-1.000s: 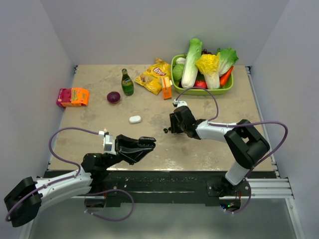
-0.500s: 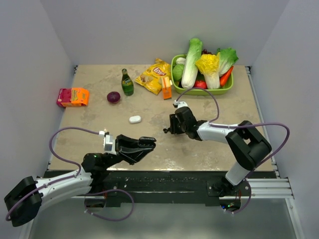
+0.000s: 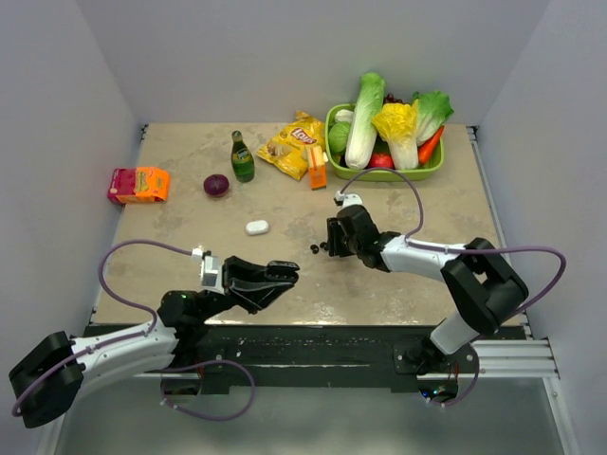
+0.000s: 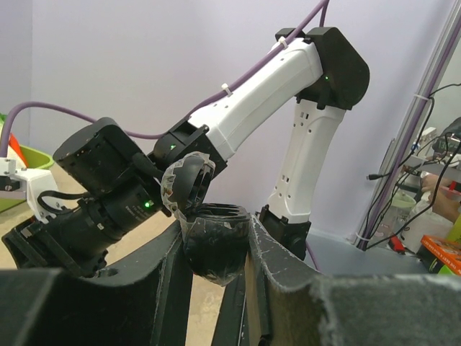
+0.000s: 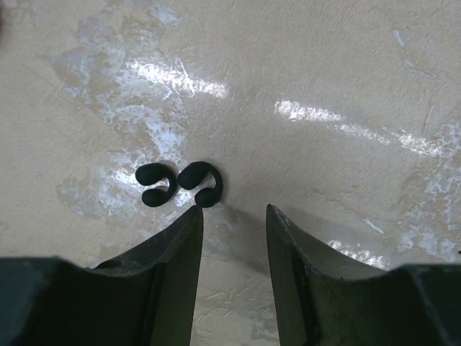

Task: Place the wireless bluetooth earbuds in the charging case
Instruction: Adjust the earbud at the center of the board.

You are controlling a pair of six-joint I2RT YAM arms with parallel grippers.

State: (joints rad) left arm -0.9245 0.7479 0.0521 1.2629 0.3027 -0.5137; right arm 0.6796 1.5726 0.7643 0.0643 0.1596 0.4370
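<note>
Two black hook-shaped earbuds (image 5: 156,184) (image 5: 202,184) lie side by side on the table, also seen from the top as earbuds (image 3: 318,247). My right gripper (image 5: 233,208) stands open low over the table just right of them. Its left fingertip (image 5: 193,216) almost touches the nearer bud, and nothing sits between the fingers. From above, the right gripper (image 3: 330,244) is at the table's middle. My left gripper (image 4: 216,234) is shut on a black charging case (image 4: 215,249) with its lid (image 4: 186,180) flipped open, held above the front edge (image 3: 282,274).
A small white oval case (image 3: 257,227) lies left of the earbuds. At the back are a green bottle (image 3: 242,157), a purple onion (image 3: 216,185), a chips bag (image 3: 294,144), an orange-pink box (image 3: 138,184) and a green basket (image 3: 334,163) of vegetables.
The right arm has shifted slightly to the right, its gripper staying just right of the black earbuds. The left arm and the case it holds have barely moved.
</note>
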